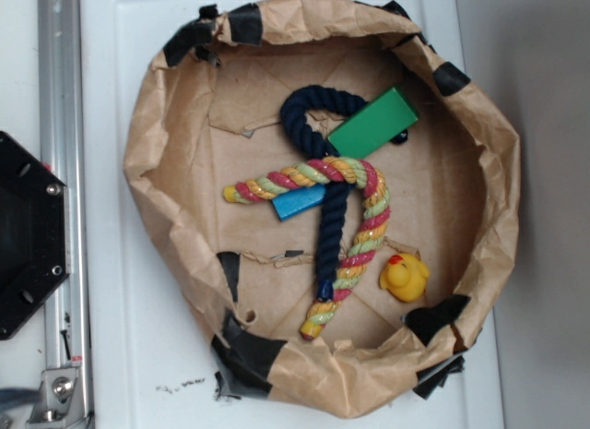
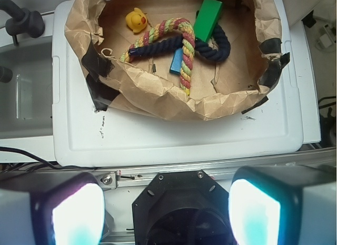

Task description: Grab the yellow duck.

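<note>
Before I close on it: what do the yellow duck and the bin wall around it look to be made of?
The yellow duck looks like soft rubber or vinyl: smooth, rounded, slightly glossy, with a red-orange beak. The bin wall looks like brown kraft paper: matte and heavily creased, patched with black tape. The multicoloured rope beside the duck seems to be twisted fibre, though its strands have a slight sheen.

Even, bright overhead light, soft shadows inside the paper bowl [image 1: 157, 125]. Exterior view slightly soft. In the wrist view, the near fingers [image 2: 76, 213] were blurred, glowing white-cyan with glare; the scene beyond was sharp.
</note>
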